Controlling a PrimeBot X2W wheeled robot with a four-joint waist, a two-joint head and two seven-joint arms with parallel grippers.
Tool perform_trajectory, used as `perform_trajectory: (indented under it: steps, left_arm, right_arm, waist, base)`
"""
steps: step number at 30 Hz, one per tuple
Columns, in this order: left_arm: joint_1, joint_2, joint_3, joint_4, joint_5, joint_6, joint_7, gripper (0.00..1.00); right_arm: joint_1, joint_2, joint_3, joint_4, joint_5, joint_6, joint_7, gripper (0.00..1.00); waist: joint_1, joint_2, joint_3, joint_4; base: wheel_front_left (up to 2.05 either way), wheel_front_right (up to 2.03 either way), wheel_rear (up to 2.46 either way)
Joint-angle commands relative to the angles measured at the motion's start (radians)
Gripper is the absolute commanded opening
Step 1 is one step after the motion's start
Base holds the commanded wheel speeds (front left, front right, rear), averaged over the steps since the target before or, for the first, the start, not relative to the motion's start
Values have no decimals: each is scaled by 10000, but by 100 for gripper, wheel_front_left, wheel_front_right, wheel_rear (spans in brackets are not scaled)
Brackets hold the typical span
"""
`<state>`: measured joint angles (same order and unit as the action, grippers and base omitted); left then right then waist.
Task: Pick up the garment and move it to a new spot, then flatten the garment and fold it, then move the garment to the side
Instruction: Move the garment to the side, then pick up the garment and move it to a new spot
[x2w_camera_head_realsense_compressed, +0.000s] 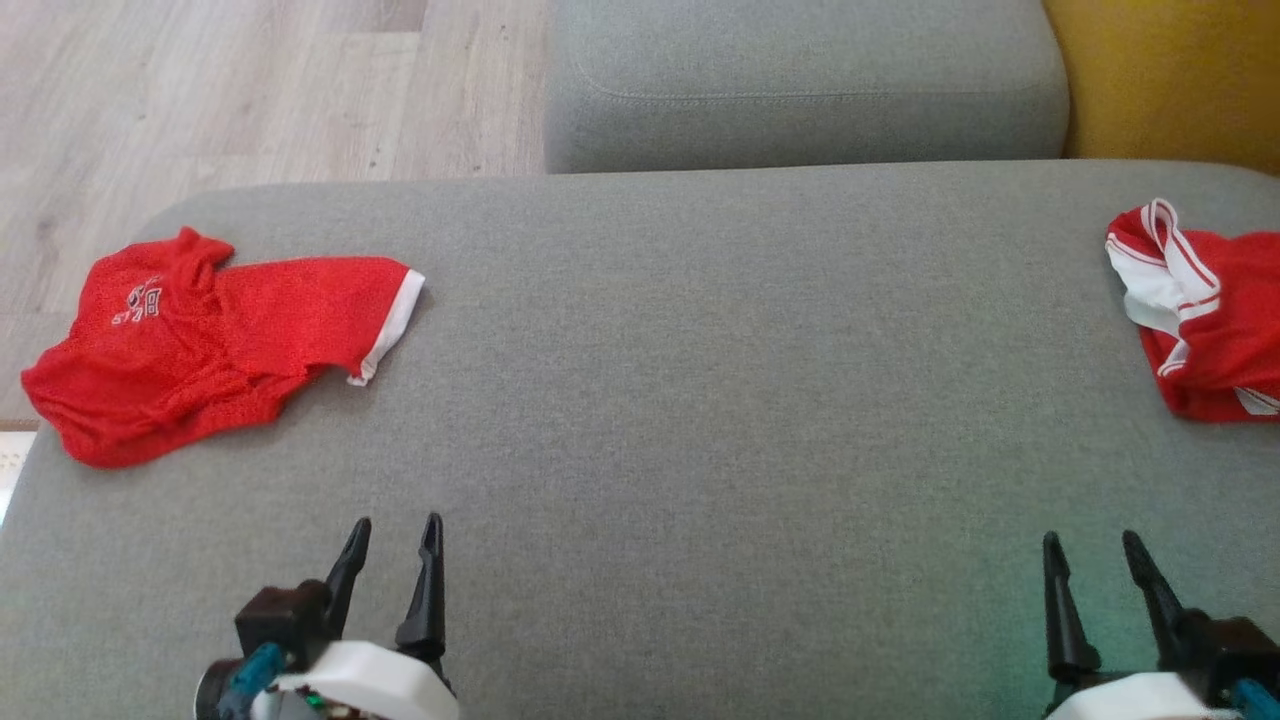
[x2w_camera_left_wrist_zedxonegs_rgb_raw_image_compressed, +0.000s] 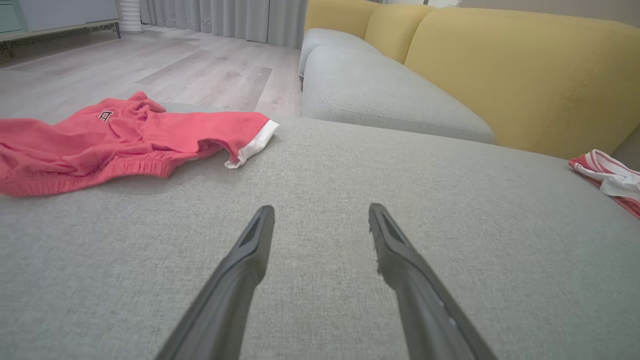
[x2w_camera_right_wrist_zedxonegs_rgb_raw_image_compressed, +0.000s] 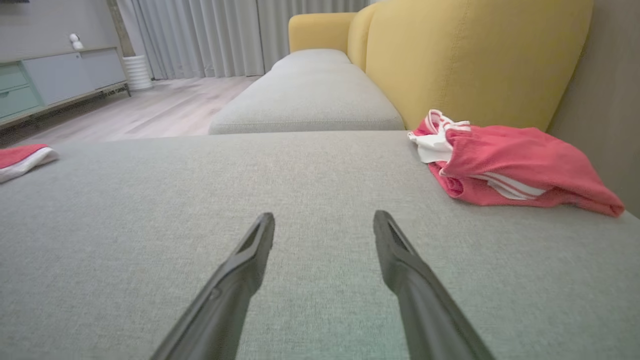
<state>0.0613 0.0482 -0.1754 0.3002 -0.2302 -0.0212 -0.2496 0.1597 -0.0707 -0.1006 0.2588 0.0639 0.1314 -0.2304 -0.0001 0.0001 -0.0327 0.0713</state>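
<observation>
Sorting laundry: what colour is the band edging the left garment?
White band on the red garment; clearest in head view.

The head camera looks steeply down on the grey seat (x2w_camera_head_realsense_compressed: 700, 400) from above its near edge. Both wrist cameras sit low, close over it, facing along the sofa, the yellow backrest (x2w_camera_left_wrist_zedxonegs_rgb_raw_image_compressed: 525, 75) off to the right. Each catches the red garment (x2w_camera_left_wrist_zedxonegs_rgb_raw_image_compressed: 100, 140) and the striped garment (x2w_camera_right_wrist_zedxonegs_rgb_raw_image_compressed: 510, 160).

Crumpled red garment (x2w_camera_head_realsense_compressed: 190, 350) — white hem, left edge of grey cushion (x2w_camera_head_realsense_compressed: 720, 400), red-and-white garment (x2w_camera_head_realsense_compressed: 1215, 320) — bunched, right edge
</observation>
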Motion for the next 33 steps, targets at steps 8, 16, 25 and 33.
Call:
perform_trajectory:
  steps: [8, 16, 25, 33]
  left_arm:
    - [-268, 20, 505, -222, 86, -77, -122, 100]
    - [-453, 20, 418, -294, 30, -71, -122, 100]
    - [-405, 20, 301, -405, -115, 86, -122, 100]
    - [56, 20, 736, -574, -152, 141, -122, 100]
  right_arm:
    - [-365, 146, 169, 52, -237, -7, -301, 100]
    - [-347, 182, 181, -88, -374, -7, -311, 100]
    - [-282, 198, 408, -209, -338, -7, -312, 100]
    - [-674, 202, 916, -65, -414, -7, -313, 100]
  waist:
    - [1, -1, -30, -38]
    - [1, -1, 71, 508]
    - [1, -1, 141, 2254]
    - [1, -1, 233, 3251]
  base:
    - [0, 0, 0]
    - [0, 0, 0]
    - [0, 0, 0]
    - [0, 0, 0]
